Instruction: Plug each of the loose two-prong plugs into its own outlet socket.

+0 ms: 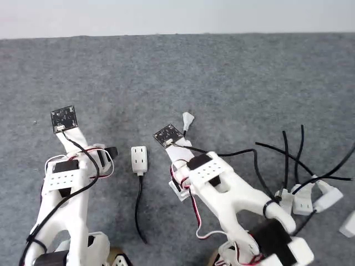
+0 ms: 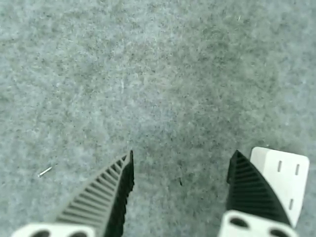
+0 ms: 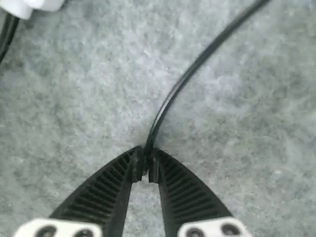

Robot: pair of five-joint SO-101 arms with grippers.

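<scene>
The right gripper (image 3: 143, 170) pinches the cord (image 3: 197, 64) (not the plug (image 1: 188, 118)), so aim may wobble. The left gripper (image 2: 180, 182) gapes beside the outlet socket (image 2: 284, 177).

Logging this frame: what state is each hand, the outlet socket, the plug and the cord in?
left hand: open, nothing between its fingers.
right hand: shut on the black cord.
outlet socket: lying flat, slots up and empty.
white plug: loose, in no socket.
side cluster of plugs and sockets: tangled with cords; cannot tell whether any are joined.
</scene>
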